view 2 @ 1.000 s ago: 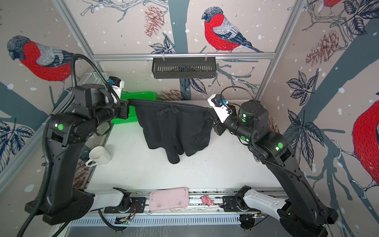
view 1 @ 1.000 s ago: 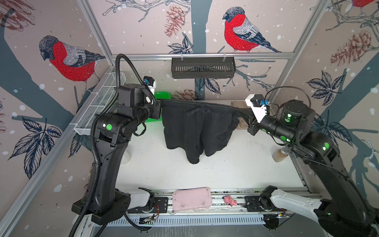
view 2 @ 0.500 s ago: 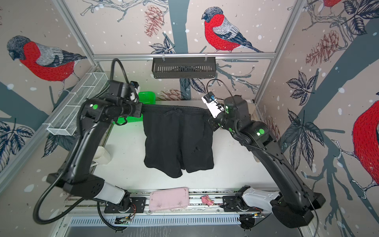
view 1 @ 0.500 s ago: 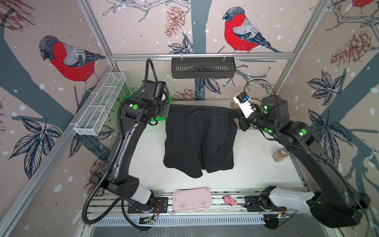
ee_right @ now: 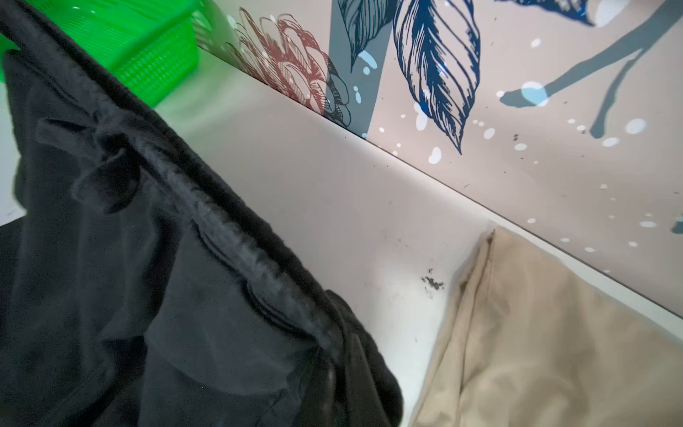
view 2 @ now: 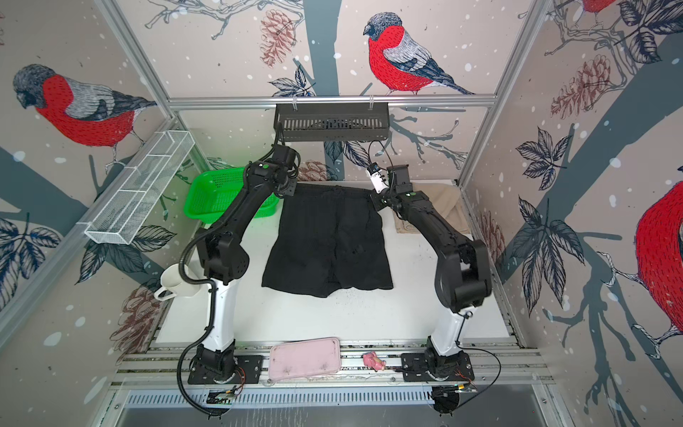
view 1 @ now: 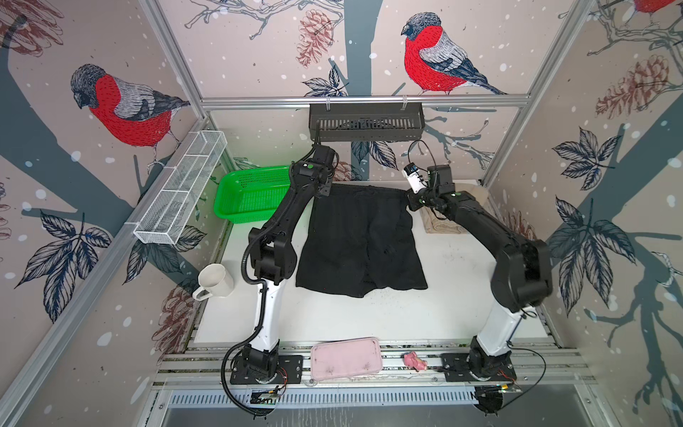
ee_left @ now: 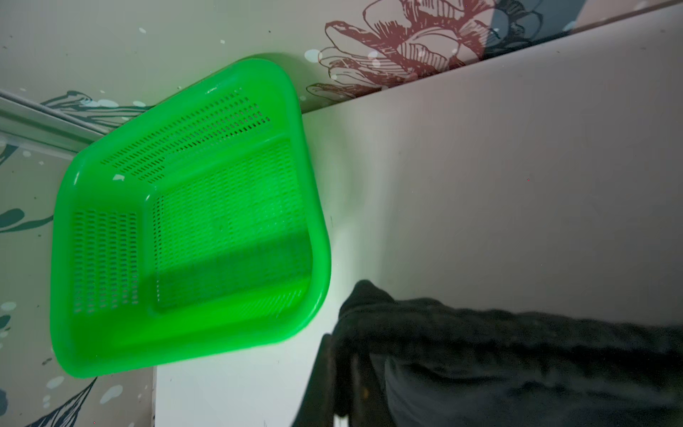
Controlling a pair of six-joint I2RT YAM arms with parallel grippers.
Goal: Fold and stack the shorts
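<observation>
We hold the black shorts (view 1: 360,240) by the waistband corners, left tool (view 1: 320,189) and right tool (view 1: 411,202) each clamped on one, so the waistband is held up over the table (view 1: 462,295) with only the lower legs down on it (beige shorts (view 1: 441,222) wait beside)

Green perforated plastic basket (view 1: 251,194) at back left of white table (view 1: 425,314). White ceramic mug (view 1: 214,283) at left table edge. Pink flat pad (view 1: 345,358) and small pink rag (view 1: 415,361) on front rail. White wire shelf (view 1: 181,192) and black slotted tray (view 1: 366,122) hang on the walls.
</observation>
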